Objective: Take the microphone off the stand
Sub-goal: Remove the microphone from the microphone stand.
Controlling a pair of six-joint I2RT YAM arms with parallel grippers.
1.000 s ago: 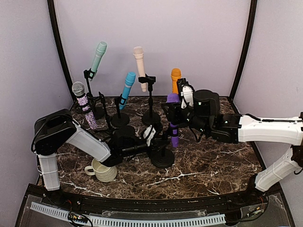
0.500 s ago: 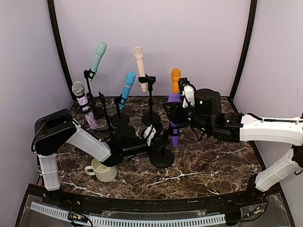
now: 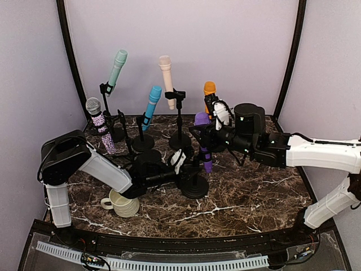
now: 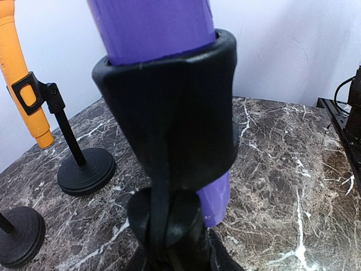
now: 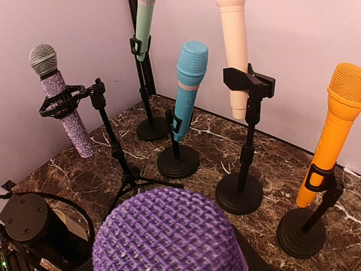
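The purple microphone (image 3: 206, 153) stands almost upright in the black clip (image 4: 169, 118) of a short black stand (image 3: 193, 189) at the table's centre. Its body fills the top of the left wrist view (image 4: 152, 22), and its tail pokes out below the clip. My left gripper (image 3: 183, 162) is shut on the stand's pole just under the clip. My right gripper (image 3: 212, 134) is shut on the microphone below its mesh head (image 5: 169, 231). That head hides the right fingers in the right wrist view.
Other microphones stand on stands behind: sparkly lilac (image 3: 100, 127), mint green (image 3: 117, 66), blue (image 3: 152, 100), cream (image 3: 167, 79) and orange (image 3: 209, 93). A cream cup (image 3: 123, 203) sits at the near left, and a tripod's legs (image 5: 135, 180) spread beside the purple head.
My right gripper and the purple microphone's head have shifted slightly left, so less of the orange microphone shows. The left arm has not moved.
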